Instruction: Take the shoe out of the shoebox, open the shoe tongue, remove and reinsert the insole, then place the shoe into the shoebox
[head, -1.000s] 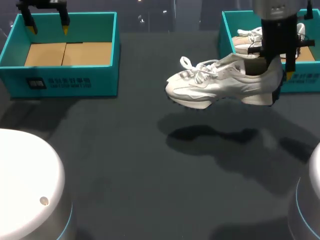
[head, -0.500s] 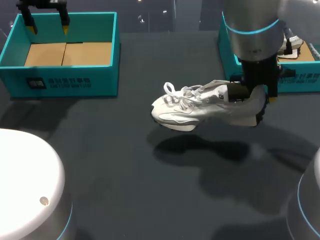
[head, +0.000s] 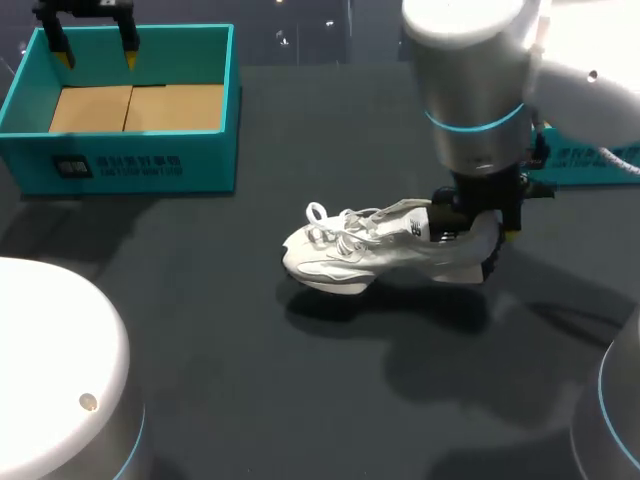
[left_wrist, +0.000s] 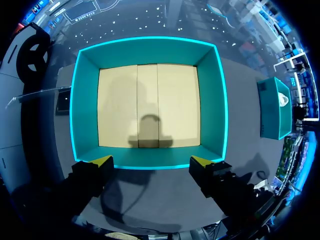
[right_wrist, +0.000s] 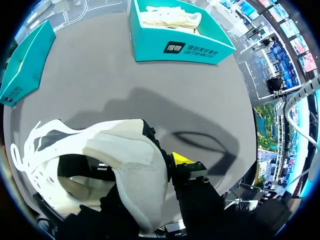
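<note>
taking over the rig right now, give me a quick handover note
Left gripper: open, empty, above the empty box at the far left.
Right gripper: shut on the heel of the white shoe, one finger inside, one outside.
The shoe is in the air over the middle of the table, not touching it.
Second box, far right, holds another shoe.
Done: shoe out of its box.
Left: open tongue, pull and refit insole, rebox.

shoe (head: 380, 250) is held in the air over mid table (head: 220, 300) with the fat right arm (head: 470, 90) over its heel, hiding most of the far-right shoebox (head: 590, 165). open room all along the near-left table. left box (head: 130, 165) is open-topped, only the left tool (head: 96, 55) hangs over its far wall.
</note>
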